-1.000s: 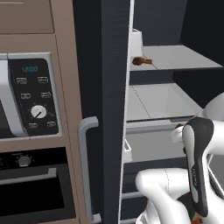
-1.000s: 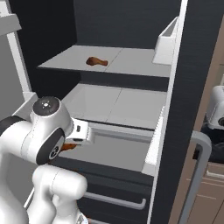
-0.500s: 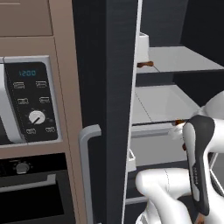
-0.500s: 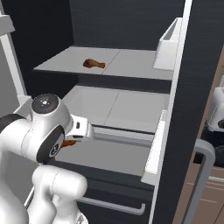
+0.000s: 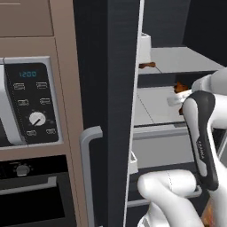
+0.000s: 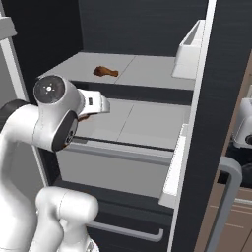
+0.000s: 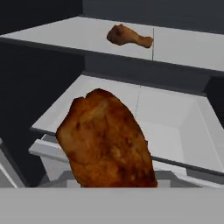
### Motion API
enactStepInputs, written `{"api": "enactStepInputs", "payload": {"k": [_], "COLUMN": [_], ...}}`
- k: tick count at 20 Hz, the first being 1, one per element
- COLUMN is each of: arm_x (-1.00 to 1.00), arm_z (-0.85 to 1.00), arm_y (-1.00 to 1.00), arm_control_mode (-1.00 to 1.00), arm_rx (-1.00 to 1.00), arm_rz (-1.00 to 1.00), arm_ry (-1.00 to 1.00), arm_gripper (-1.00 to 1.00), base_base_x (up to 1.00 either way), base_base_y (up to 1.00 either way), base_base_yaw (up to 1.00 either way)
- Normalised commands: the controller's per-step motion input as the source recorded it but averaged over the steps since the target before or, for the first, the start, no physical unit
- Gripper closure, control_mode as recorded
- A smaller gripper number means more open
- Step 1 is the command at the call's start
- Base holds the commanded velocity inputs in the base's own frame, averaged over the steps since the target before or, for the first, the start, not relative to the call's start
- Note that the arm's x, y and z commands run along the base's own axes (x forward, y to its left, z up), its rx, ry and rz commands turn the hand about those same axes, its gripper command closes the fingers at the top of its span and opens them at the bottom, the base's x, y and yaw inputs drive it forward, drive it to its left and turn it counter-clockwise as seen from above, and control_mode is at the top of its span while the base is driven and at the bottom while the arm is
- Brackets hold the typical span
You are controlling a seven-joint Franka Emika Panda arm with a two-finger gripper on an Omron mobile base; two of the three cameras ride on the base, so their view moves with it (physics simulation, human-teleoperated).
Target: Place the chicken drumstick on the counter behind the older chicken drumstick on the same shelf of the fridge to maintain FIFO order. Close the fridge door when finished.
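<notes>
Jaws clamped on the chicken drumstick [image 7: 107, 140]; the red-brown meat bulks up from between them in the hand view, and the tips themselves are hidden behind it. In the right base view a sliver of the same meat shows under my white hand [image 6: 93, 104], which is just in front of the open fridge [image 6: 147, 29]. In the left base view a red-brown speck [image 5: 179, 87] sits by the hand.

Below and beyond the held piece: a lower pale shelf, with a closed white-fronted drawer under it.

Above it: the shelf [image 6: 147, 69], wide, flat, pale grey. The older chicken drumstick [image 7: 129, 36] lies on it, duller tan-brown, thin bone end pointing right in the hand view. It is well apart from the held piece, higher and farther in.

Right side of the shelf: a white door bin [image 6: 189, 54] on the open right-hand door.

Left base view: open left-hand door edge with silver bar handle [image 5: 88, 168], then a microwave [image 5: 31, 104] set in taupe cabinetry.
</notes>
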Motion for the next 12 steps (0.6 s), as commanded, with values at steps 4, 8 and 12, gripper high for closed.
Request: {"api": "enactStepInputs", "payload": {"k": [4,8,12], "arm_x": [0.78,0.92,0.91], "arm_z": [0.58,0.41,0.36], "arm_y": [0.15,0.10,0.01], "arm_control_mode": [-1.00,-1.00,-1.00], "arm_rx": [0.00,0.00,0.00], "arm_rz": [0.00,0.00,0.00], "arm_ry": [-0.17,-0.03,-0.02], "arm_gripper": [1.00,1.00,1.00], "base_base_x": [0.00,0.00,0.00], "base_base_y": [0.00,0.00,0.00], "base_base_yaw": [0.00,0.00,0.00]}}
